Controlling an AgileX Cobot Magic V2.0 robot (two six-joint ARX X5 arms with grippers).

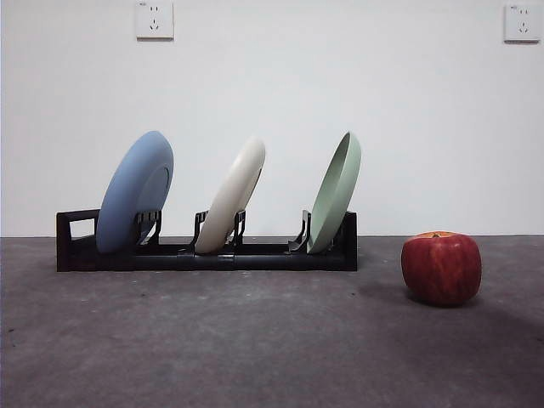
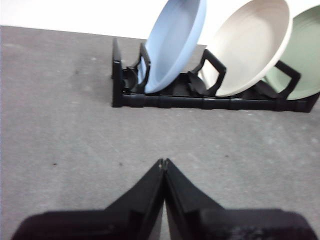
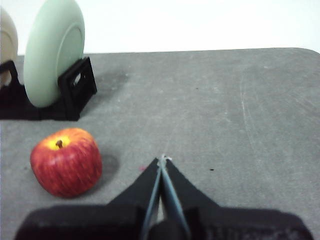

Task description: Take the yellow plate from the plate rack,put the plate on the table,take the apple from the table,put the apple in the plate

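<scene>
Currently, the plate rack (image 1: 206, 252) rests on the table (image 1: 255, 348) at the far left of the scene, its long axis running left to right, with the loop handle at its left end. Three plates stand on edge in its slotted holders, all leaning to the right. The blue plate (image 1: 134, 192) occupies the left slot, the yellow plate (image 1: 232, 197) the middle slot, and the pale green plate (image 1: 335, 192) the right slot. The yellow plate is seated between two upright holders and touches neither neighbouring plate. The apple (image 1: 441, 268) sits upright on the table to the right of the rack, well apart from it, with its stem dip facing up and an orange-yellow patch visible around the stem. The left gripper (image 2: 163, 163) is positioned above bare table on the near side of the rack, facing the blue and yellow plates; its jaws are closed together at the tips and grasp nothing. The right gripper (image 3: 162, 160) is positioned above bare table near the apple, with the apple beside it and the green plate's end of the rack beyond; its jaws are likewise pressed together and hold nothing. Neither gripper appears in the front view. Two wall sockets (image 1: 154, 19) are mounted high on the white wall behind the table.
</scene>
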